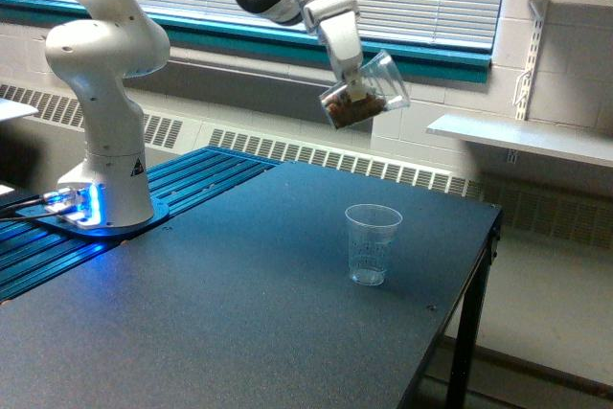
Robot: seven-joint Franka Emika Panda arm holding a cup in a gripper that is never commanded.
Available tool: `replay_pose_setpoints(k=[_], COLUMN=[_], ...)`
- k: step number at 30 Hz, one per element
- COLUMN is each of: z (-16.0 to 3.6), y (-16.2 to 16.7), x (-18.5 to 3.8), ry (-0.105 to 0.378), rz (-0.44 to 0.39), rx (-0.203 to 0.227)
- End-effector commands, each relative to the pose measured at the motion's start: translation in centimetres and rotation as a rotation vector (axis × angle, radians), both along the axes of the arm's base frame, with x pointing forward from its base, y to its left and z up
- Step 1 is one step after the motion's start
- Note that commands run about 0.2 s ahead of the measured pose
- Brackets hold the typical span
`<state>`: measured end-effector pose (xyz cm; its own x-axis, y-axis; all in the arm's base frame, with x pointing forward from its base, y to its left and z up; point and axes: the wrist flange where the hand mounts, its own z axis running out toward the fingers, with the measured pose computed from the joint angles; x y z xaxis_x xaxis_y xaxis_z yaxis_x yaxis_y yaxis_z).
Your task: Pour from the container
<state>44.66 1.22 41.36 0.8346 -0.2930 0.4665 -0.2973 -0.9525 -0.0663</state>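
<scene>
The container (pixel 367 91) is a clear, smooth-walled cup held in the air, tilted with its mouth up toward the exterior view's right. Brown material lies in its lower end. My gripper (pixel 356 86) is shut on it from above. The container hangs well above the table, slightly toward the exterior view's left of a smaller clear tapered cup (pixel 373 243). That cup stands upright on the dark table (pixel 239 304) and looks empty.
The arm's white base (pixel 105 174) stands on a blue ribbed plate at the exterior view's left. The table's edge (pixel 479 265) drops off close beside the small cup. A white shelf (pixel 522 136) juts from the wall behind.
</scene>
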Motion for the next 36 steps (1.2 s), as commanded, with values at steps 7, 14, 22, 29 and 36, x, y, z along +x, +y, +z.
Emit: replay_pose_setpoints(k=[7,14,22,29,36], z=[-2.3,-3.7,-5.3,-6.7,-7.8], y=[-1.6,-2.0,-2.2,-2.2,-1.9], x=[-1.6,-2.1,-2.5,-2.7,-2.5], ry=[0.045,0.071,0.113,0.143,0.175], rz=[0.019,0.013,-0.001,-0.011,-0.020], rx=[-0.044,-0.075,-0.102,-0.130,-0.157])
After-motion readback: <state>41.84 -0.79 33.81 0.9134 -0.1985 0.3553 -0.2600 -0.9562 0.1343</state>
